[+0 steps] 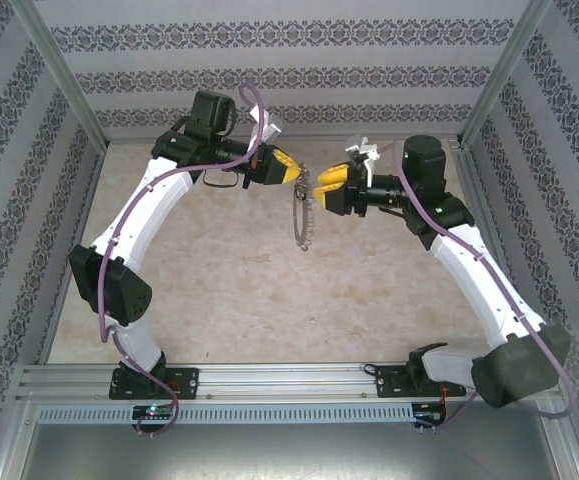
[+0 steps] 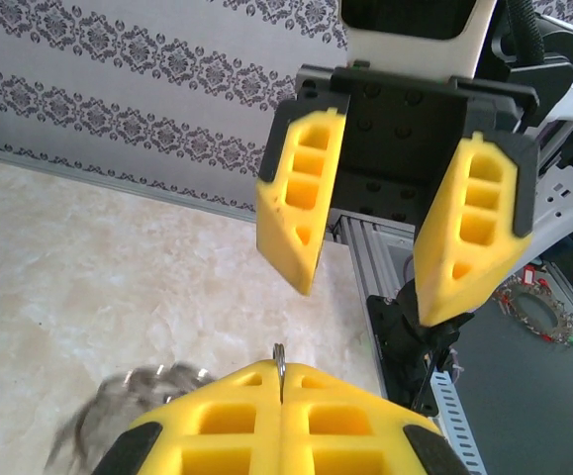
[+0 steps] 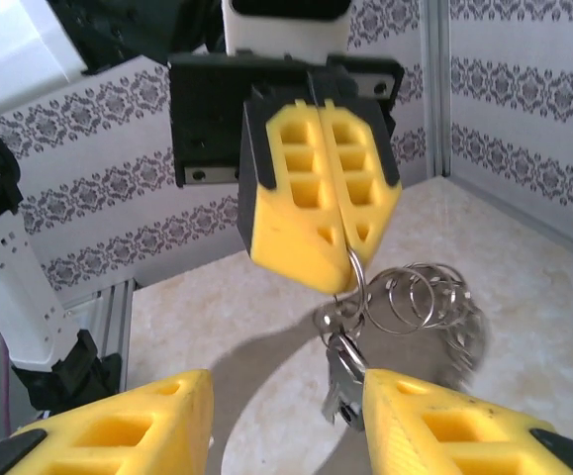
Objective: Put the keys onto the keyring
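Right wrist view gives the best look at the keyring (image 3: 361,287). It is a thin silvery wire loop hanging free at 6 o'clock under the left gripper (image 3: 337,272), whose 2 yellow fingers are pressed together on the top of the wire. Small rings (image 3: 415,297) fan out toward 3 o'clock, blurred at their far edge. 1 small key (image 3: 341,381) dangles at the bottom of the bunch; I cannot tell whether it is threaded on or only tangled there. The loop looks light and stiff but slick, and pinched at a single spot it will likely pivot and swing at any nudge, with the loose bits shifting its balance. The key should be hard, flat and slippery, so it is best taken across the flat faces of its head, leaving the hole clear. The right gripper (image 3: 286,386) sits at 6 o'clock of the bunch with its fingers apart and nothing between them, 1 finger just beside the key. Beneath everything lies the pale marbled table (image 3: 533,327).
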Tool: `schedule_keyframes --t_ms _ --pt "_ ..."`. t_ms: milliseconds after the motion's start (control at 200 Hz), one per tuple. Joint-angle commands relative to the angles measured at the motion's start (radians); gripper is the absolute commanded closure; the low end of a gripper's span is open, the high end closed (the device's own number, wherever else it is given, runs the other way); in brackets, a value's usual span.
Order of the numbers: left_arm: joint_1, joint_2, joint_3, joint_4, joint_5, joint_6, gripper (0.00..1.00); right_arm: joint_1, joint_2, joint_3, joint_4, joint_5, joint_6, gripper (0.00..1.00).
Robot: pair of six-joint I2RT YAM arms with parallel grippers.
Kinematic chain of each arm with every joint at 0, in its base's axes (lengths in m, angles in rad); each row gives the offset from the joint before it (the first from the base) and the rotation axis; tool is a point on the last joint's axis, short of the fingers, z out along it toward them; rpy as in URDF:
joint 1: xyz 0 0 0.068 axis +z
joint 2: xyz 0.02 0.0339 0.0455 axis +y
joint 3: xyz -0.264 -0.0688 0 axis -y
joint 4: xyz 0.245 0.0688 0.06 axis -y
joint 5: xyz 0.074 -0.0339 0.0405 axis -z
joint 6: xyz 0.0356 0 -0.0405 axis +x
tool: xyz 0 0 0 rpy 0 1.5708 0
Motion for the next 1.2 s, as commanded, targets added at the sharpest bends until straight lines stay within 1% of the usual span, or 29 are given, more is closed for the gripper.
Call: schedule_keyframes --t_ms 0,195,325,395,739,919,984,1194 --pt "-0.01 -0.053 -0.006 0.049 0.035 -0.012 1.0 -0.002 0.001 -0.03 0.092 -0.013 0.064 0.55" --pt "-0.01 -0.059 -0.009 0.065 0.045 -0.022 1.0 -0.003 0.013 -0.057 0.187 0.017 0.124 0.55" --pt "-0.01 -0.058 -0.008 0.071 0.052 -0.028 1.0 -0.003 0.025 -0.051 0.251 0.014 0.173 0.58" --pt "-0.009 -0.056 -0.01 0.076 0.053 -0.033 1.0 -0.002 0.033 -0.044 0.281 0.008 0.198 0.62" --pt "-0.012 -0.06 -0.025 0.104 0.055 -0.05 1.0 -0.003 0.13 -0.037 0.557 -0.06 0.444 0.62" --pt "-0.011 -0.062 -0.027 0.114 0.05 -0.053 1.0 0.0 0.154 -0.032 0.611 -0.079 0.492 0.64" --pt "-0.011 -0.062 -0.027 0.115 0.05 -0.054 1.0 0.003 0.157 -0.032 0.614 -0.083 0.495 0.67" --pt "-0.011 -0.062 -0.027 0.12 0.041 -0.054 1.0 0.013 0.164 -0.035 0.615 -0.097 0.496 0.67"
